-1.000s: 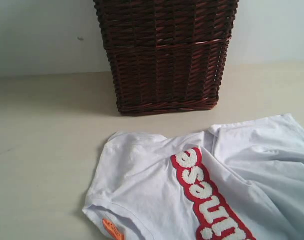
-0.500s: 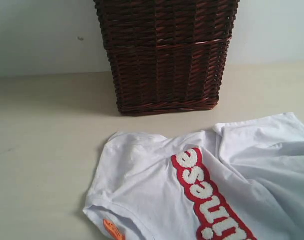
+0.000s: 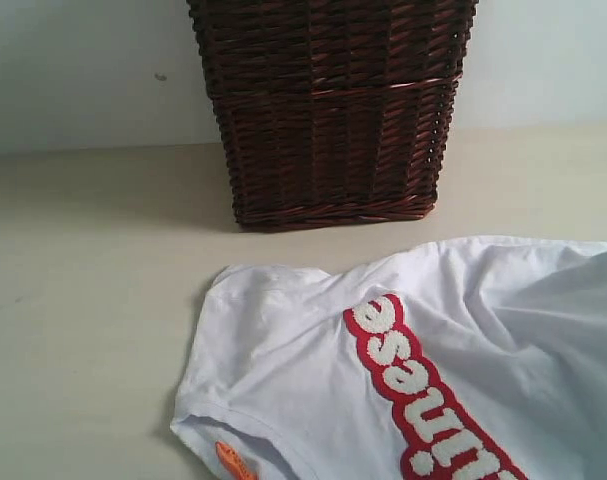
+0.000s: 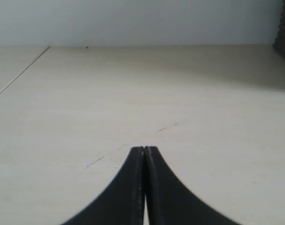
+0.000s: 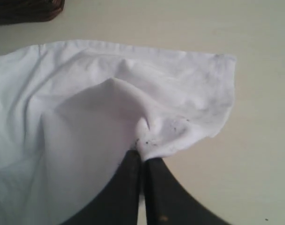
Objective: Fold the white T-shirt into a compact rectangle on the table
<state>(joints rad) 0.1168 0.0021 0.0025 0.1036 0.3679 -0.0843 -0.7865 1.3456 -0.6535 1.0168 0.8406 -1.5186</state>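
white t-shirt (image 3: 313, 370) limp, light, best grabbed at hems; right gripper (image 5: 142, 157) pinching cloth near its right edge, left gripper (image 4: 145, 149) pressed together, empty.

Bare lab-like setup, beige table (image 3: 83, 300), wicker basket (image 3: 328, 110)

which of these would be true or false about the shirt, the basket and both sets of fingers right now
1. The right fingers are shut on the white T-shirt. True.
2. The left fingers grip cloth too. False: they are shut over bare table, holding nothing.
3. The wicker basket sits on the shirt. False: it stands on the table beyond the shirt, apart from it.
4. The red-edged letters face up. True.
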